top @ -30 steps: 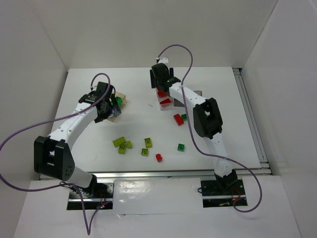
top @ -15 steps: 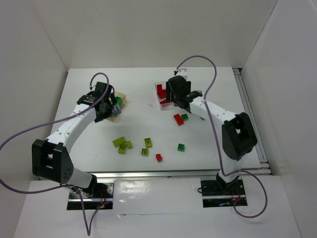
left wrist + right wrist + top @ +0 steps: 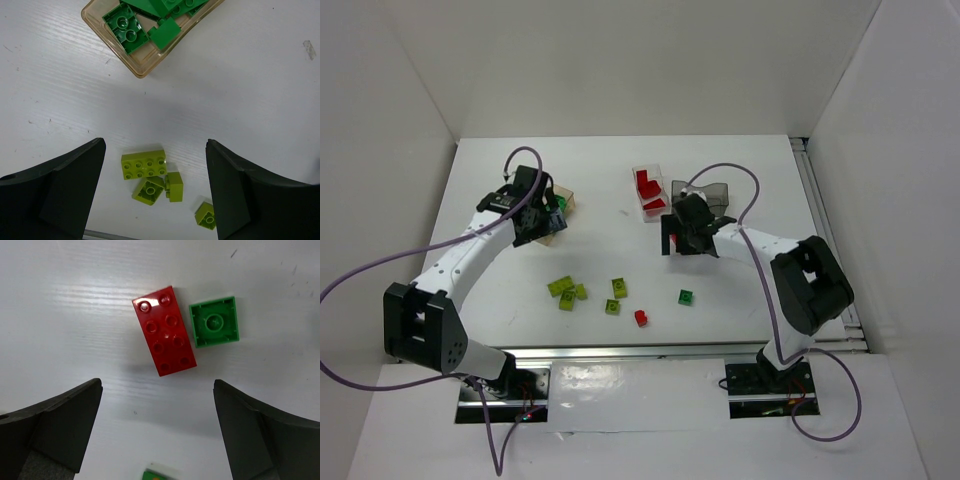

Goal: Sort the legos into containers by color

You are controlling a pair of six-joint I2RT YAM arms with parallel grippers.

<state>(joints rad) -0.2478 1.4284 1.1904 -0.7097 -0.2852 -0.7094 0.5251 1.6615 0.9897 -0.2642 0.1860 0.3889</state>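
The right end effector (image 3: 157,427) hangs released over the white counter (image 3: 75,300), jaws spread wide with nothing between them. A red eight-stud plastic brick (image 3: 164,331) lies at its 12 o'clock, and an overturned dark green square brick (image 3: 214,321) sits just beside that at 3 o'clock. From above, the clear plastic box (image 3: 652,167) holding red bricks (image 3: 645,185) sits at its 11 o'clock and the smoky grey translucent box (image 3: 705,192) at 1 o'clock. The left end effector (image 3: 156,150), likewise released and empty, hovers above clustered lime yellow-green bricks (image 3: 144,164). The tan wood-coloured box (image 3: 134,71) of dark green bricks (image 3: 125,27) is at its 12 o'clock.
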